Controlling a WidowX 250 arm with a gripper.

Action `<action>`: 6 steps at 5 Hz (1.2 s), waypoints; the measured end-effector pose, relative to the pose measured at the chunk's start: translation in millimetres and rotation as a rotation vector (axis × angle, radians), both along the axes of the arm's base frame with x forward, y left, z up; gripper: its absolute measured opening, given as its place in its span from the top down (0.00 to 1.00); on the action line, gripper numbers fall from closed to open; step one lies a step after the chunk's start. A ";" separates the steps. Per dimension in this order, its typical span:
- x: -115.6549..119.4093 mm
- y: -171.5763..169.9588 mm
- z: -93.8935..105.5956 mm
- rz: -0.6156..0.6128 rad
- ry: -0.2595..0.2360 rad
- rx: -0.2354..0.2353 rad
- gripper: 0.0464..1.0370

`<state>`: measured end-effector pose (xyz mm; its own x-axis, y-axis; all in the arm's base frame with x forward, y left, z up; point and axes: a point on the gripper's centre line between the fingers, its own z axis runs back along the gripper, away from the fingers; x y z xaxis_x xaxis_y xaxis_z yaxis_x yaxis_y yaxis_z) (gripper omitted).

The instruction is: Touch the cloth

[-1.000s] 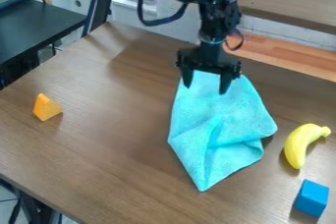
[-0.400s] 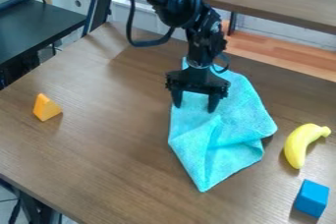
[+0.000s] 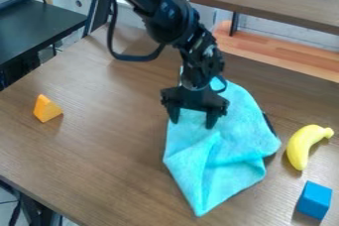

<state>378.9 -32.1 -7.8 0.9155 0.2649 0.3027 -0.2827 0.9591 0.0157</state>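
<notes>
On the table, the cloth lies between the wedge, at left, and the banana, at right; the block sits before the banana, near it.

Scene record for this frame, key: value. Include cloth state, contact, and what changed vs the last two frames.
surface: brown wooden table
cloth: turquoise cloth, laid out with folds in its lower half
gripper: black gripper, open, pointing down at the cloth's upper part
contact: likely, since the cloth has shifted with the gripper
change: gripper and cloth's lowest corner both moved down the picture since the previous frame
right_side: yellow banana; blue block below it
left_side: orange block
</notes>
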 end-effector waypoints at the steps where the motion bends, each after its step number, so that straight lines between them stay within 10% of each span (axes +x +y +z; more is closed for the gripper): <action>1: -30.2 2.0 -0.8 -0.019 -0.006 0.011 0.04; 3: -54.3 6.8 -2.4 -0.021 -0.015 0.018 0.04; 6: 24.6 32.3 4.1 0.157 -0.012 -0.008 0.04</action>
<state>403.5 0.2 -3.7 0.8589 0.4069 0.3111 -0.4293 0.9032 0.0040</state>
